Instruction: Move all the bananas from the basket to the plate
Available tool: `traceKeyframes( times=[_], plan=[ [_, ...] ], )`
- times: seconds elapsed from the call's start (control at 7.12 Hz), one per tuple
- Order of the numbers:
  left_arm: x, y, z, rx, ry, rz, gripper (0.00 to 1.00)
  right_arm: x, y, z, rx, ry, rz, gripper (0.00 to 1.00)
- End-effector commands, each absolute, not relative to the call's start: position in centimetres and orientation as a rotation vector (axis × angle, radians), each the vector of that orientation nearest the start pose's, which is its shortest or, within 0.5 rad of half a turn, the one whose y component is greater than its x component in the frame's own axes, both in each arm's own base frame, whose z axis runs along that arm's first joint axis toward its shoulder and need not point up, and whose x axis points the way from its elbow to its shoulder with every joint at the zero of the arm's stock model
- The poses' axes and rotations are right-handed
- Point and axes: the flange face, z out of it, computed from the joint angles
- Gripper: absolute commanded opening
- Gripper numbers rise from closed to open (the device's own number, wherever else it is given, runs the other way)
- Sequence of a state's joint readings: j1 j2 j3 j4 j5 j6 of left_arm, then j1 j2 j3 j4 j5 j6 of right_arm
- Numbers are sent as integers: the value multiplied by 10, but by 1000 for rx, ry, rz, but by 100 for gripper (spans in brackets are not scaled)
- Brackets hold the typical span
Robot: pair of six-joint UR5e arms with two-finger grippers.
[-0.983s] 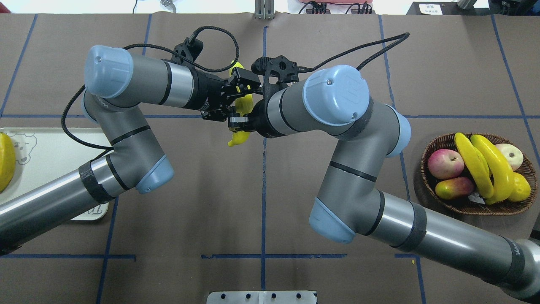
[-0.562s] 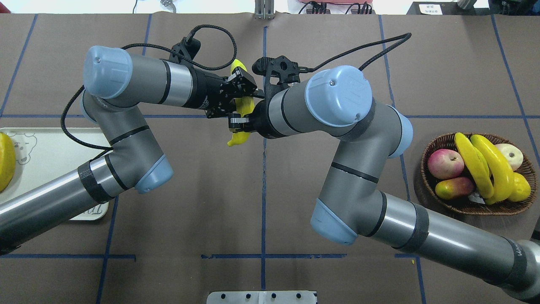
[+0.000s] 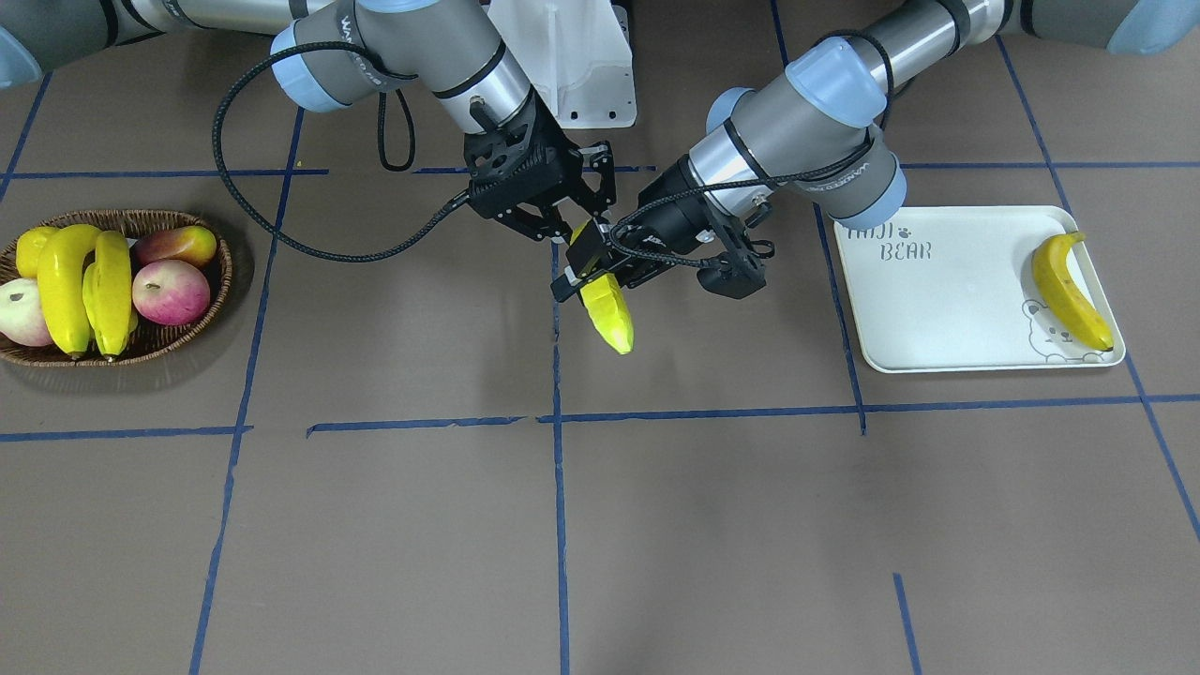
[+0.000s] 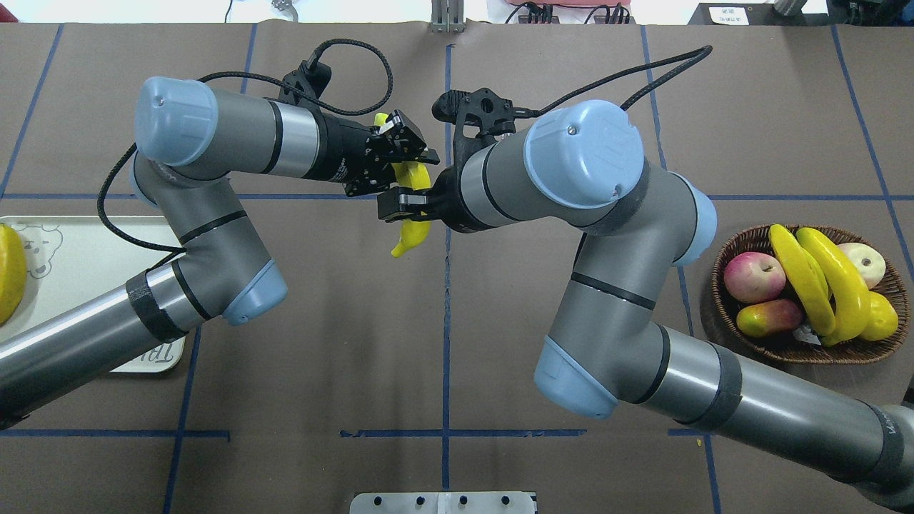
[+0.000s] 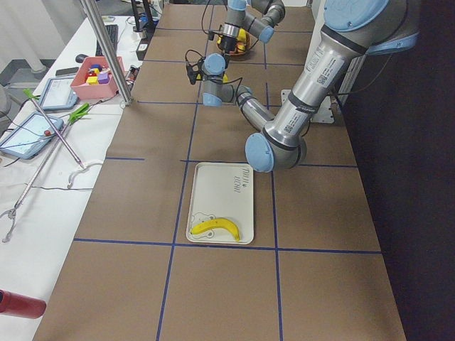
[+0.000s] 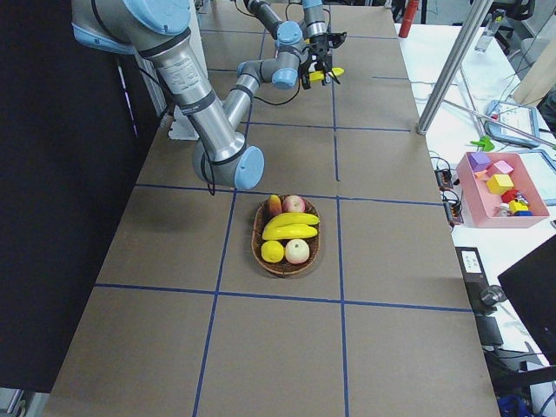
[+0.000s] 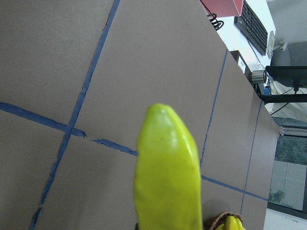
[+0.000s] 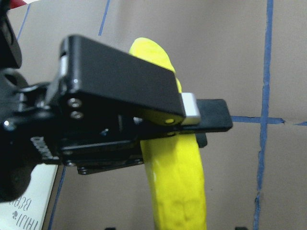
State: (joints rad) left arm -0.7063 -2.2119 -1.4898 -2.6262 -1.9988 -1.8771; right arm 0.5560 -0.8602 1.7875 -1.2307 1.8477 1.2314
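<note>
A yellow banana (image 3: 609, 314) hangs in the air over the table's middle; it also shows in the overhead view (image 4: 411, 233). My left gripper (image 3: 579, 272) is shut on its middle. My right gripper (image 3: 574, 211) stands open around its near end. The banana fills the left wrist view (image 7: 168, 182) and the right wrist view (image 8: 177, 187). Two more bananas (image 3: 61, 291) (image 3: 112, 291) lie in the wicker basket (image 3: 150, 356). One banana (image 3: 1069, 291) lies on the white plate (image 3: 947, 291).
The basket also holds a red apple (image 3: 171, 291), a red-green fruit (image 3: 178, 244), a pale apple (image 3: 19, 314) and a round yellow fruit (image 3: 33, 244). A white mount (image 3: 581, 66) stands by the robot's base. Blue tape lines cross the brown table.
My left gripper has closed on the banana and turned it, its far end swinging towards the plate's side. My right arm has lifted a little.
</note>
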Motion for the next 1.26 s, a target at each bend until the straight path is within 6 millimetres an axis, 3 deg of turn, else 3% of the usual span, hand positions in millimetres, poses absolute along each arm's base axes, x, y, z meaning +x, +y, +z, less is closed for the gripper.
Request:
traceKeyframes(
  times=[0.0,0.28,0.42,0.56,0.84,0.98,1.12],
  plan=[
    [438,-514,223,4,1590,-462,0,-453,-437,106,281,-1224,9,100],
    [377,-517,295,-24,1512,-515,0,-406,-458,161,222,-1183,32,100],
    [328,-522,350,-86,1443,-551,0,-377,-473,194,192,-1142,71,100],
    [278,-529,396,-110,1391,-583,0,-361,-474,215,204,-1074,33,100],
    [229,-496,521,-70,1212,-534,0,-343,-491,250,191,-876,-101,100],
    [210,-486,577,-61,1122,-506,0,-322,-495,280,200,-827,-150,100],
    [205,-482,617,-72,1065,-494,0,-297,-492,310,217,-786,-209,100]
  ],
)
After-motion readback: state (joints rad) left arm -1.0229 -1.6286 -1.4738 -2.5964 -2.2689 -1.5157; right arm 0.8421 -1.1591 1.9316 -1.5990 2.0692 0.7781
